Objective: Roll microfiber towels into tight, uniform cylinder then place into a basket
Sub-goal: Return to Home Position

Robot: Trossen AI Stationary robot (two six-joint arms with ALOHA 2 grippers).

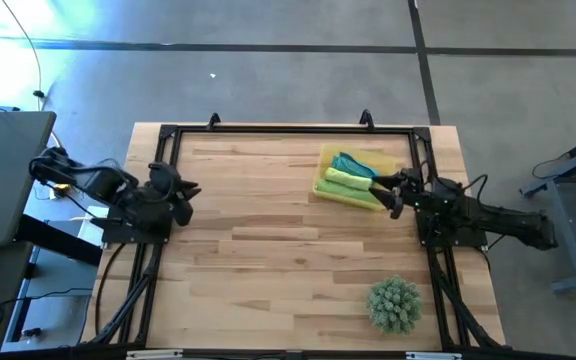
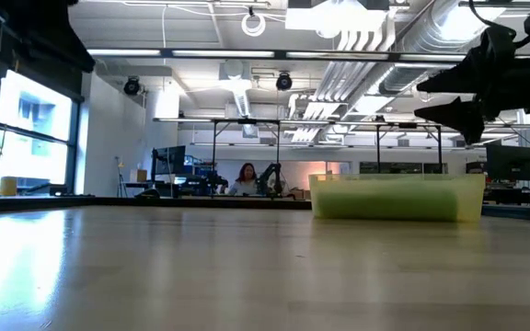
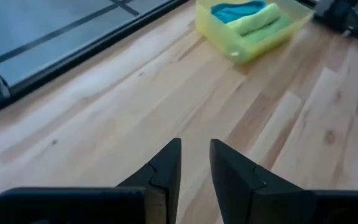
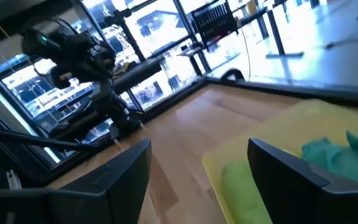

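1. The basket (image 1: 322,188) sits on the table (image 1: 268,240) towards its far right corner, slightly askew to the table's edges.
2. The microfiber towels lie inside it. The teal towel (image 1: 349,163) is bunched on the basket's far side, and the lime-green towels (image 1: 345,181) lie rolled just beside it on the near side (their ends line up roughly with the basket's walls).
3. The right gripper (image 4: 199,148) hovers above the basket's right edge. Its fingers are spread wide and hold nothing.
4. The left gripper (image 3: 195,144) is moving at the middle of the table's left edge and points across the bare wood towards the basket. Its fingers are drawn close, with only a slim gap between them, and nothing is in their grasp.
5. A spiky green plant (image 1: 395,303) stands near the table's near right corner, well apart from the basket.
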